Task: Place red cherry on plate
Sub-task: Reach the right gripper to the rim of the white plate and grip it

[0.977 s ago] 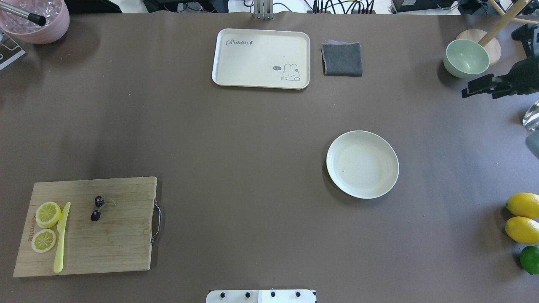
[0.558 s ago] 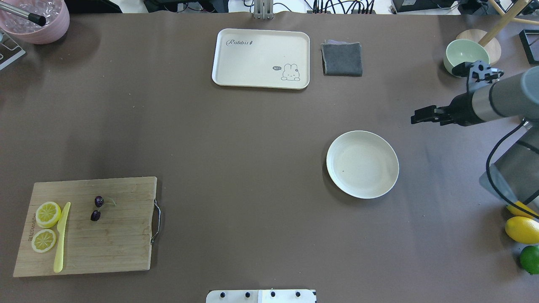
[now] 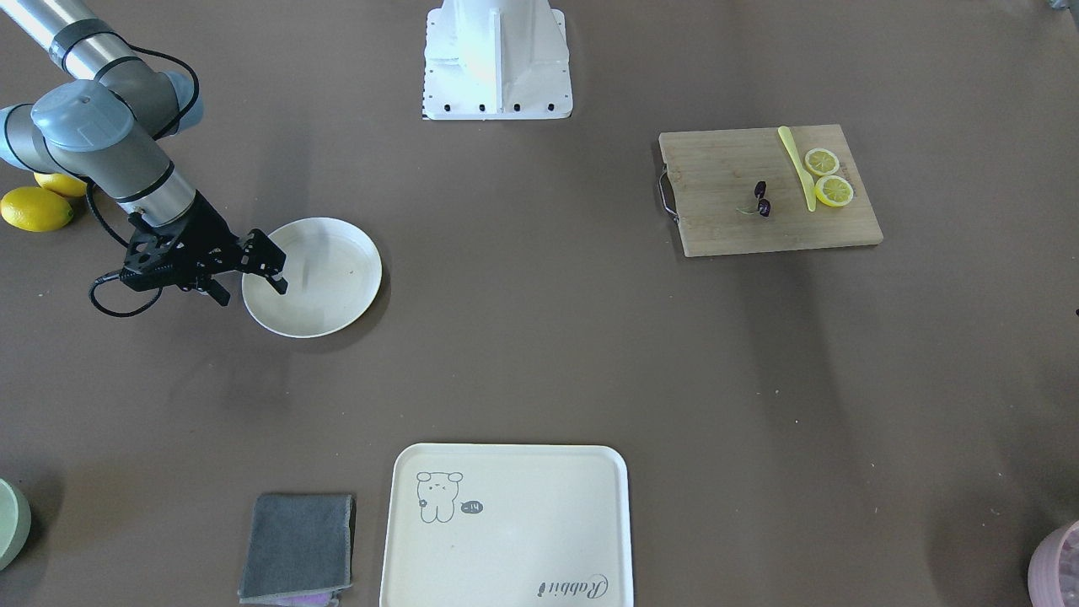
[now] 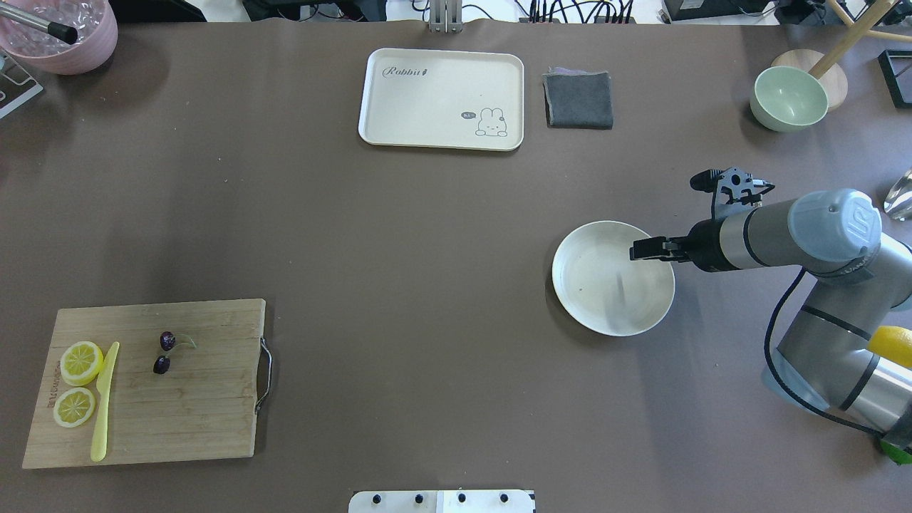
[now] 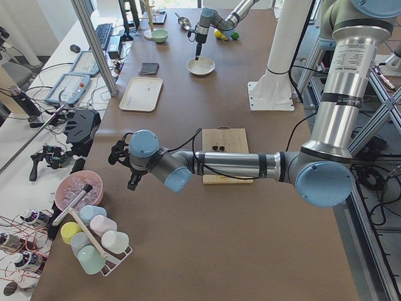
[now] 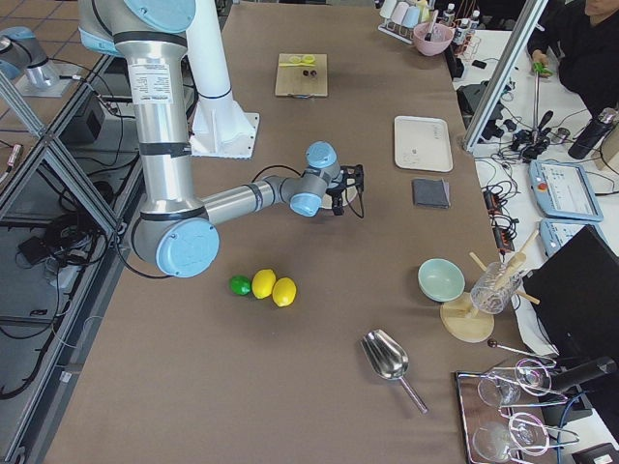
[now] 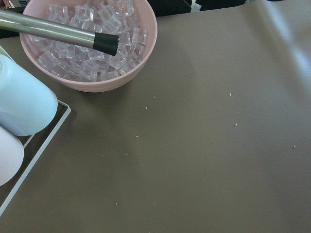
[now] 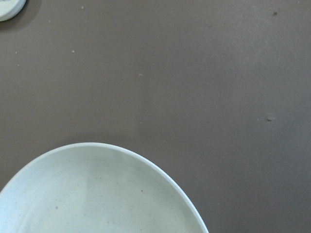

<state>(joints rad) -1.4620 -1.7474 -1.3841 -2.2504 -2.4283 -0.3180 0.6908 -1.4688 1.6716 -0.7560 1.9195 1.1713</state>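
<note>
a brown table seen from behind the robot. the red cherry (image 4: 162, 365), a tiny dark pair on thin green stems, lies on a wooden cutting board (image 4: 199, 420) at the near left, just beside a yellow knife (image 4: 104, 399) and two lemon slices (image 4: 81, 362). the plate (image 4: 595, 303) sits bare on the right half of the table, well apart from the board.

the right gripper (image 4: 641, 250) hangs over the plate's right rim, its claw spread and holding nothing. the left gripper (image 5: 122, 164) is off at the far left corner; its claw is spread too.

nothing has been picked up, so the task looks to be at its very start: the reach for the plate. the next move calls for the right claw to come down and close on the plate's rim.

the camera facing the robot shows the right claw's fingers apart; from overhead they read as one dark bar. the right wrist camera sees only plate rim and table. the left wrist camera shows a pink bowl of ice (image 7: 87, 53), not the cherry.
</note>
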